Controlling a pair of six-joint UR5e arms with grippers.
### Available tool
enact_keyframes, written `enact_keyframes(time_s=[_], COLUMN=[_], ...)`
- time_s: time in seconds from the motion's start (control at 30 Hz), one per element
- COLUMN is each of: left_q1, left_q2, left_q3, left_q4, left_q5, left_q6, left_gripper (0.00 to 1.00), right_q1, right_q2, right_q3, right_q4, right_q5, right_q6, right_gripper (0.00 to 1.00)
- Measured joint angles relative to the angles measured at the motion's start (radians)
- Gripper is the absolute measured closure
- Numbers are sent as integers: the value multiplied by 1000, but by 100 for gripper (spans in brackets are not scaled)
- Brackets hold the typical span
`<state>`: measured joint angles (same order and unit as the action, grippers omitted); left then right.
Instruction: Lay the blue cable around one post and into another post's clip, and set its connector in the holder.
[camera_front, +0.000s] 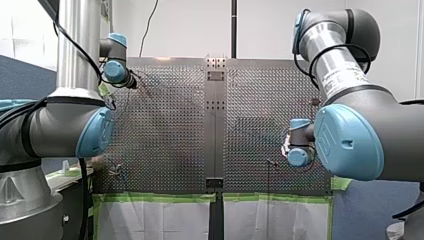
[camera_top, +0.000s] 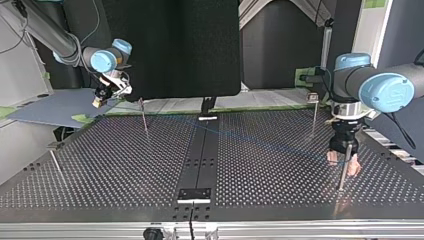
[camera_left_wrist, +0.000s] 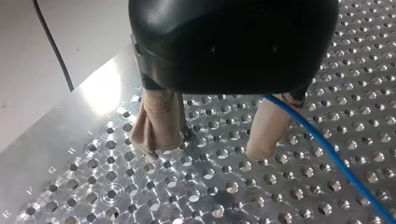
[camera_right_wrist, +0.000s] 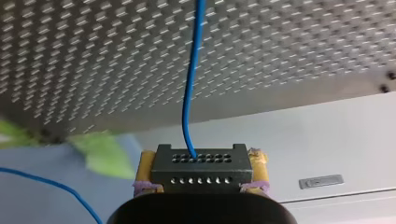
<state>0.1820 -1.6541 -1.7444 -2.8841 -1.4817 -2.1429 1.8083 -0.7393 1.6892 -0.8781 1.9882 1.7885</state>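
right claw (camera_right_wrist: 201, 161) clamps connector (camera_right_wrist: 201, 171) | left claw (camera_left_wrist: 208, 147) agape beside post (camera_top: 342, 175), cable (camera_left_wrist: 324, 154) alongside | wrap, clip, holder seemingly pending

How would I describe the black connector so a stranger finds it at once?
In the top view, go over the perforated metal table to its far left corner, where my right gripper hangs. Between its yellow pads sits the small black rectangular connector. It alone has two rows of tiny holes, with the thin blue cable leaving its face.
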Motion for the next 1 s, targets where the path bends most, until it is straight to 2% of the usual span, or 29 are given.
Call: enact_keyframes(time_s=[0.17, 0.3, 0.53, 0.63, 0.8, 0.93, 1.0], left_q1=[-1, -3, -5, -6, -8, -11, -12], left_q2=[0, 0, 0, 0, 0, 0, 0], left_q3=[0, 0, 0, 0, 0, 0, 0], left_q4=[0, 0, 0, 0, 0, 0, 0], left_q5=[-1, -1, -1, -1, -1, -1, -1], left_q6=[0, 0, 0, 0, 0, 0, 0], left_gripper=[0, 0, 0, 0, 0, 0, 0], right_q1=[-2, -3, -7, -13, -26, -42, -52], right_q2=[44, 77, 138, 158, 166, 167, 167], right_q3=[44, 77, 138, 167, 211, 243, 261], right_q4=[-44, -77, -138, -167, -212, -243, -261], right_q5=[-1, -3, -15, -34, -75, -106, -124], right_q6=[-37, -60, -68, -75, -99, -100, -92], right_gripper=[100, 100, 100, 100, 100, 100, 100])
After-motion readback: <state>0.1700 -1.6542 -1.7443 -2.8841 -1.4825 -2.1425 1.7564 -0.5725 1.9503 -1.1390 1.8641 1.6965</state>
